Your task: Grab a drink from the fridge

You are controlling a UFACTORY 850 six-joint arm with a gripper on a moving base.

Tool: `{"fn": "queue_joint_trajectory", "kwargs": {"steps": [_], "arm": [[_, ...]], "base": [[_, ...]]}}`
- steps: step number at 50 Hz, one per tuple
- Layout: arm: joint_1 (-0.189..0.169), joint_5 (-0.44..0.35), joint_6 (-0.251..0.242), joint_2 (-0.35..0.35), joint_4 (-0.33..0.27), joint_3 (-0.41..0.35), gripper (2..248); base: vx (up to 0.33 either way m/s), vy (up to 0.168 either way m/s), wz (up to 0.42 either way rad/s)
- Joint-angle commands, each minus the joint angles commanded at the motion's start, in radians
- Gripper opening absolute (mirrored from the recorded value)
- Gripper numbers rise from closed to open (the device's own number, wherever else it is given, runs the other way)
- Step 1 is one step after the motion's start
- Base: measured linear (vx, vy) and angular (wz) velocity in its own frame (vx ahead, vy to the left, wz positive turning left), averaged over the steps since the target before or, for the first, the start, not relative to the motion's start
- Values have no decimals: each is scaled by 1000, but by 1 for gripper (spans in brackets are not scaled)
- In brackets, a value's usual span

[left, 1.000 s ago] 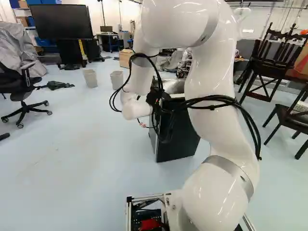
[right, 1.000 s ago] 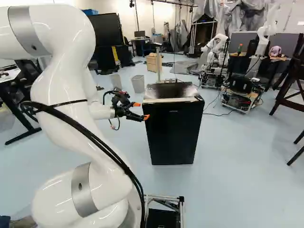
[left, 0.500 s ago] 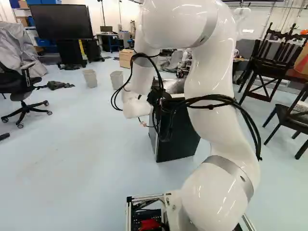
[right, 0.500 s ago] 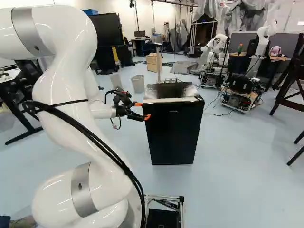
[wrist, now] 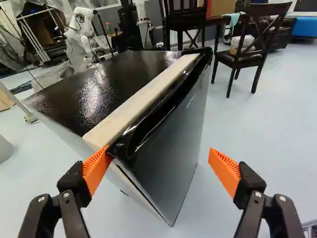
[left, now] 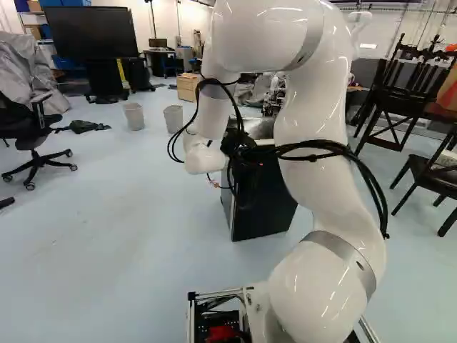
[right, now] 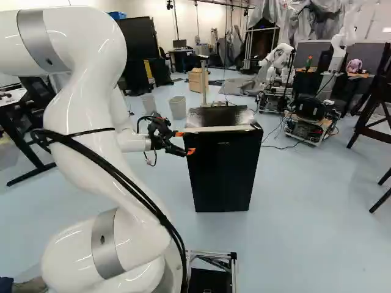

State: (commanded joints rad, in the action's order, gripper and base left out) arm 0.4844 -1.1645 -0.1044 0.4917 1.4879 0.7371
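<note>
Claw (right: 185,142) nudged slightly closer to fridge (right: 223,174).
Fingers (wrist: 225,172) wide apart, one pad (wrist: 95,168) at door (wrist: 171,158) corner; prying likely next.

This looks like a robotics lab with a workshop side. Another robot (right: 279,61), white and jointed, stands toward the back of the right base view, near a wheeled cart (right: 310,127) loaded with electronics. Cables (right: 280,147) trail over the smooth, pale floor (left: 107,214). Overhead runs a metal rail (right: 226,5). The left base view shows 1 large screen (left: 91,32), an office chair (left: 34,139) on casters and grey sheeting (left: 28,68) draped at the side.
</note>
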Motion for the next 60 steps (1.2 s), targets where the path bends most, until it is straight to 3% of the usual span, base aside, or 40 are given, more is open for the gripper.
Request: {"fn": "queue_joint_trajectory", "kwargs": {"steps": [21, 60], "arm": [[12, 0, 0, -21, 27, -36, 247], [72, 0, 0, -114, 89, -191, 247]], "base": [[0, 0, 0], [0, 0, 0]]}}
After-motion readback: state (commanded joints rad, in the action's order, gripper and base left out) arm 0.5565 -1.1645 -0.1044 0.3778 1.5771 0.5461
